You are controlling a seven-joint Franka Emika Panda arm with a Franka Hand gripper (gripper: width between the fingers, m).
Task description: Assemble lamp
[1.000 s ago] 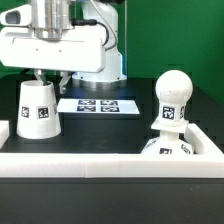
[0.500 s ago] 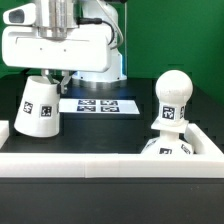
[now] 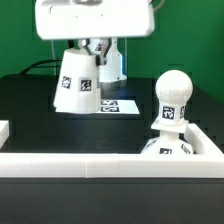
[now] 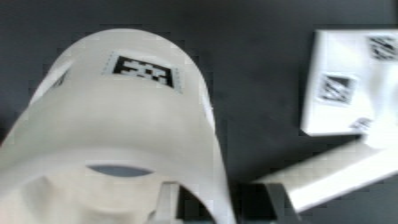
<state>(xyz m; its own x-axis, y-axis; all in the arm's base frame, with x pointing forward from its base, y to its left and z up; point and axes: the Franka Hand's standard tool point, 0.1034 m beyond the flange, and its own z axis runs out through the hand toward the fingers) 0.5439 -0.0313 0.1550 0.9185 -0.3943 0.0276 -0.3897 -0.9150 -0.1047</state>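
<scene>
Tool [image 4: 210,198] pinches shade [image 3: 76,82] by its rim, lifted off desk [image 3: 30,125], mid-desk. Bulb [image 3: 171,100] sits on base [image 3: 166,148] near front-right corner. Step: carrying shade over; next needs centring above bulb, then lowering.

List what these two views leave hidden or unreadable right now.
- The gripper: in the exterior view the shade covers one fingertip; how the jaws stand is unclear.
- The base: the border rail hides its lower part in the exterior view.
- The marker board: partly behind the shade in the exterior view.
- The bulb: absent from the wrist view.
</scene>
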